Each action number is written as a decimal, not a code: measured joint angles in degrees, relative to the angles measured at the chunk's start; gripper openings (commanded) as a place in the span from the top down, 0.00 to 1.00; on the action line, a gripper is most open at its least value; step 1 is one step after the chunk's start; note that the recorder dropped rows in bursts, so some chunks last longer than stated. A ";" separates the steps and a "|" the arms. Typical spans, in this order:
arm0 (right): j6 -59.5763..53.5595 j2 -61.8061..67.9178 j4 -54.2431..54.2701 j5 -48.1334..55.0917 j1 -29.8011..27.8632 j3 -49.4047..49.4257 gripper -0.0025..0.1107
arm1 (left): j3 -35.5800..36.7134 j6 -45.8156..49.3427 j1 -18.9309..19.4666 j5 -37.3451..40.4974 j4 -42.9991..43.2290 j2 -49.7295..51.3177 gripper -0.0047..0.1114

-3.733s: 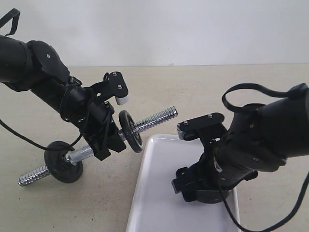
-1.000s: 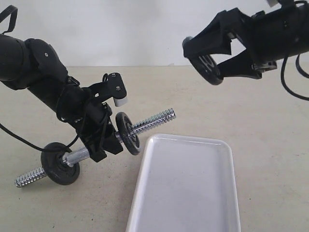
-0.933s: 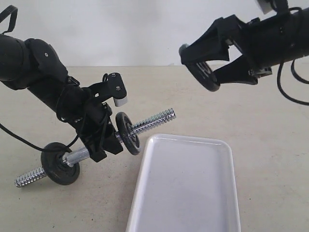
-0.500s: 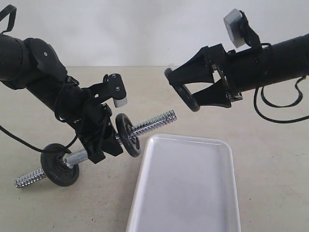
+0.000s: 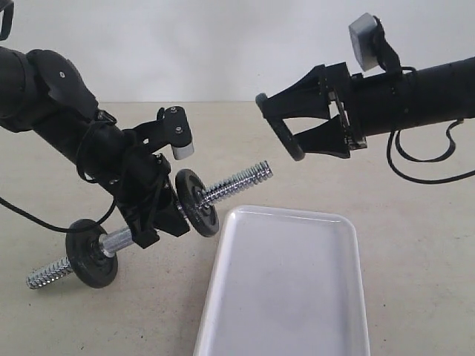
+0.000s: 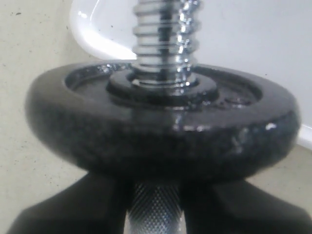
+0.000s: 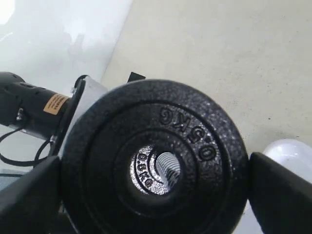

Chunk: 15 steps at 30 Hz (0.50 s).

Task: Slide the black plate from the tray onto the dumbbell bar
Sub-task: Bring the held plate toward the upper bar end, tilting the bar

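My left end effector [image 5: 152, 215] is clamped on the bar [image 5: 237, 180] mid-shaft, bar tilted. My right end effector [image 5: 278, 126] holds the black plate [image 7: 195, 146] by its rim, in the air off the tray [image 5: 289, 297], hole facing the threaded tip. Raised lettering reads 0.5KG. The orange label [image 7: 56, 103] on the left arm is unreadable.

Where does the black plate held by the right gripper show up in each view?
Exterior: black plate upper right of centre, edge-on in the right gripper.
Left wrist: not in it; that disc is another, already on the dumbbell bar.
Right wrist: fills the centre.
Shared landmark: the bar's threaded end.
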 measured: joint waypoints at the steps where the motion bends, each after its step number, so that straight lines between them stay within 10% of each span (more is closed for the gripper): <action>1: 0.00 0.00 0.10 0.00 -0.58 0.00 0.98 | 0.00 0.00 0.00 0.00 0.00 0.00 0.92; 15: -1.08 0.00 0.20 -0.41 -1.96 0.00 0.98 | 0.00 5.53 0.00 0.19 -7.32 0.00 0.92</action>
